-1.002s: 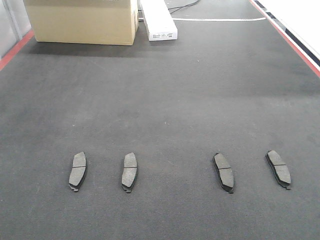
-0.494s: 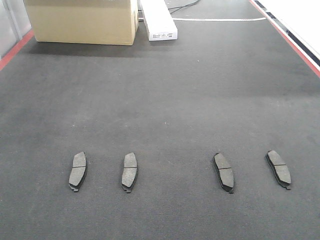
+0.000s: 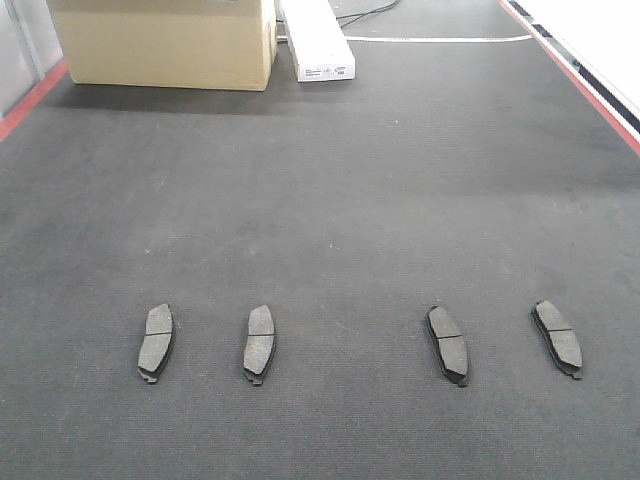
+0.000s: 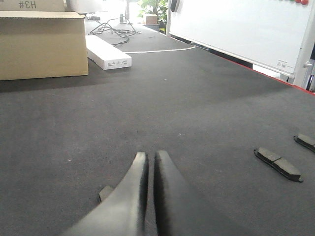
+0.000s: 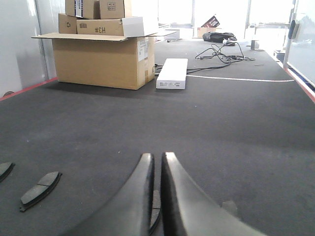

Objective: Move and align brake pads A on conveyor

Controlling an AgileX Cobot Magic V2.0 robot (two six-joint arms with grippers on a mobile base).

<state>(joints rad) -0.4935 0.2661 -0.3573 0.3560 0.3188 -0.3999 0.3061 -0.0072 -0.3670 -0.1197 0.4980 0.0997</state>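
One broad charcoal conveyor point(image 3: 330, 200) with red rails fills the front view, a cardboard box point(image 3: 165, 40) and white box point(image 3: 318, 40) at its far end. Four brake pads A point(image 3: 155, 342) point(image 3: 259, 344) point(image 3: 448, 345) point(image 3: 558, 339) lie near us in a row, grey, curved, centre-grooved, well apart. Left gripper point(image 4: 149, 162) and right gripper point(image 5: 157, 164) each show fingers nearly together, gripping nothing.

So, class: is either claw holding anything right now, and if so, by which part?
Nothing is held. Both the left claw and right claw are shut with empty tips; all four pads lie on the belt.
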